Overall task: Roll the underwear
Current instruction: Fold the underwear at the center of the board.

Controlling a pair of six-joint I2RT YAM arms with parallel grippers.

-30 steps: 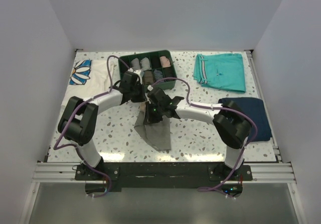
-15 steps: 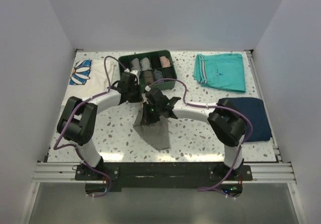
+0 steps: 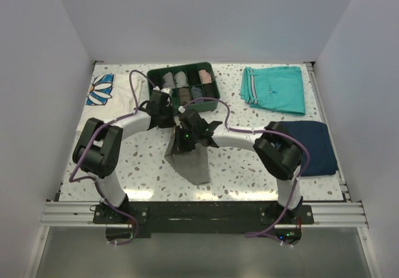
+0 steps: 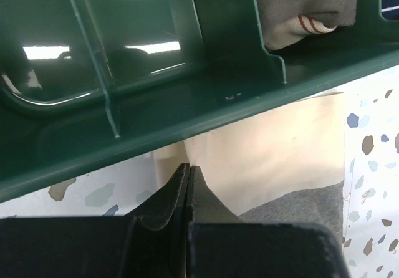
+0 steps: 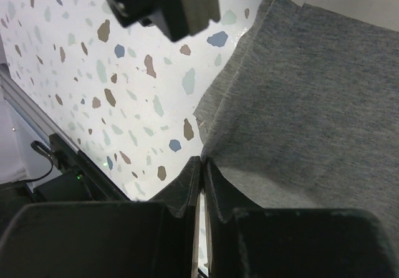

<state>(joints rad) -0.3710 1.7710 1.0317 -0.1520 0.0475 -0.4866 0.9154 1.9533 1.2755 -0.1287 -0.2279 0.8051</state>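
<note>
Going left to right on the speckled table [image 3: 140, 159]: one white garment [image 3: 103, 90] is lying in the far left corner, showing a big daisy print with blue around it. That print is the only graphic I'm seeing; any lettering on it is too small to read.

Next, the left gripper [image 4: 189, 169] is sitting low, right up against the front wall of the one green divided tray [image 4: 218, 97]. Its jaws are pressing fully together, with cream cloth right at the tips. I can't tell if they're actually pinching it.

The tray is holding several rolled pieces in its compartments, in greys, a brown, a peach and a striped one. I'm not getting a sure count from above. In the left wrist view, one grey-brown roll [image 4: 305, 4] is peeking over a divider, with thin reddish stripes on its edge.

The underwear [image 3: 193, 162] is lying just in front of the tray, between the two arms. It's one grey piece with a cream section at the tray end, spreading toward the near edge.

The right gripper [image 5: 201, 162] is over it, and its jaws are pinching shut on the edge of the grey cloth.

Further right, one pair of teal shorts [image 3: 274, 90] is lying flat at the back. One navy folded garment [image 3: 321, 147] is sitting beside the right arm's elbow.

Tally: two arms, one tray, four loose garments.
</note>
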